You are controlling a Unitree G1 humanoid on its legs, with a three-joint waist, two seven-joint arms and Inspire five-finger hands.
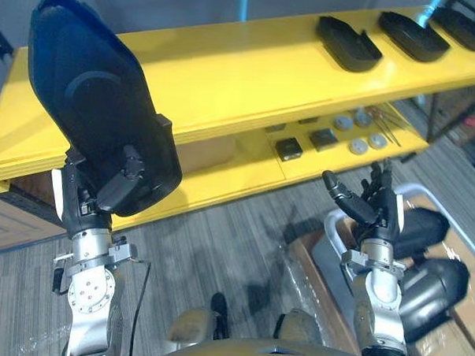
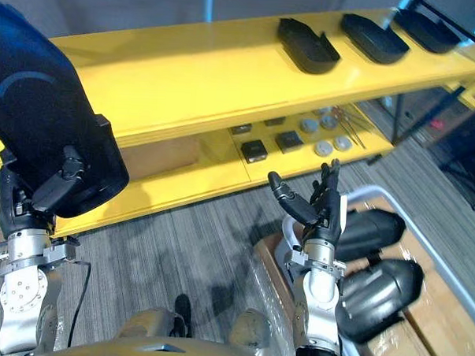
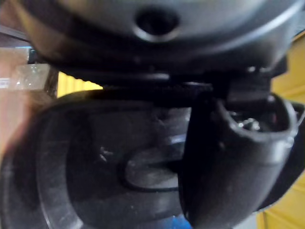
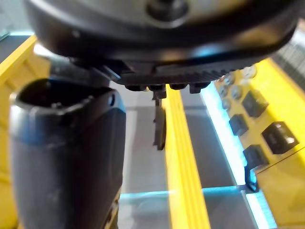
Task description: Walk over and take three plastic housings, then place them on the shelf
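The held housing (image 1: 95, 101), a large black plastic shell, is in my left hand (image 1: 117, 184). It stands raised and tilted in front of the left part of the yellow shelf (image 1: 250, 68), above the level of the top board and not resting on it. My left hand grips its lower end: the thumb is curled over the near face and presses on it, while the remaining fingers pass behind the shell, where I cannot see them. In the left wrist view the thumb lies flat against the shell's inner surface. Three further shells lie flat on the top board toward its right end, in a row and apart from one another: the first housing (image 1: 348, 42), the second housing (image 1: 412, 34) and the third housing (image 1: 463, 27). My right hand (image 1: 374, 204) is raised at the lower right, empty, with fingers straight and the thumb spread out to the side. Just beyond it stands a pale bin (image 1: 417, 187) on the grey carpet (image 1: 219, 248), containing an upper bin housing (image 1: 420, 229) and a lower bin housing (image 1: 434, 285), touching each other. The shelf's lower board (image 1: 238, 174) carries small black blocks (image 1: 288, 149) and round grey discs (image 1: 357, 145).
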